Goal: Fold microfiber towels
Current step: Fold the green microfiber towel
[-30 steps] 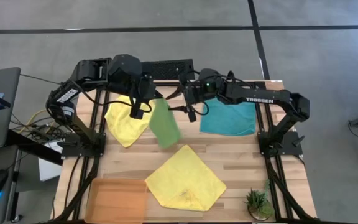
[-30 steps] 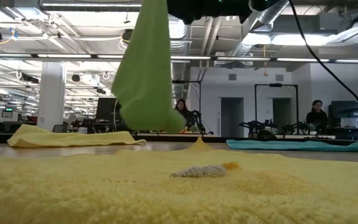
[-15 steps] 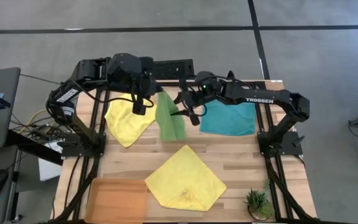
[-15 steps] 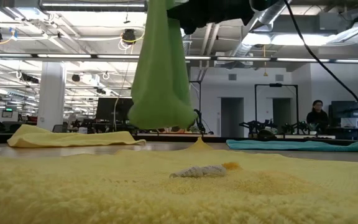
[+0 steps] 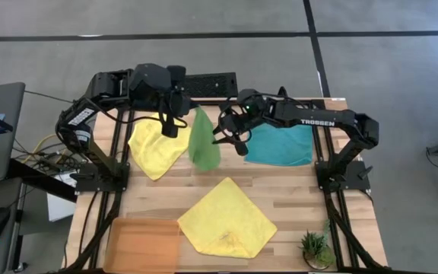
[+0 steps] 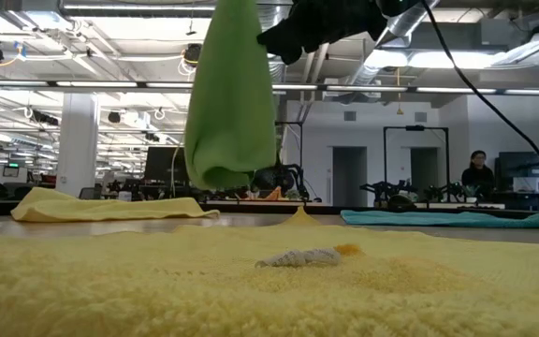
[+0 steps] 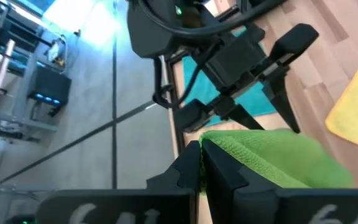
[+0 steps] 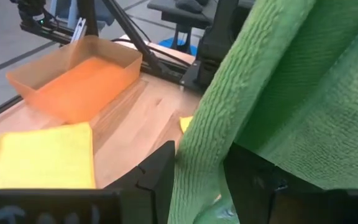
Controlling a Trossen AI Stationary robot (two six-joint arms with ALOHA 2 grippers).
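The lime green towel [image 5: 204, 141] hangs from my left gripper [image 7: 201, 155], which is shut on it high over the table's far middle; it also shows in the low view [image 6: 227, 94], clear of the table. My right gripper [image 5: 226, 137] is open beside it, its fingers on either side of the towel's hanging fold [image 8: 201, 155]. One yellow towel [image 5: 154, 148] lies flat at the far left. The other yellow towel [image 5: 226, 217] lies flat near the front. The teal towel [image 5: 284, 144] lies flat at the far right. My left gripper pinches the green towel's top edge [image 7: 219, 144] between its two shut fingers. The towel hangs slack below the fingers, lifted clear of the table; one layer or several, I cannot tell. My right gripper has the towel's hanging fold between its open fingers; I cannot tell whether they touch it.
An orange tray [image 5: 143, 243] sits at the front left corner and a small potted plant [image 5: 315, 247] at the front right. Bare wood shows between the towels in the table's middle. People sit in the room beyond the table.
The green towel has swung in from slanting toward the near edge and now hangs narrower and closer below my left gripper, its lower end a little higher. My right gripper has moved lower, beside the towel's hanging side.
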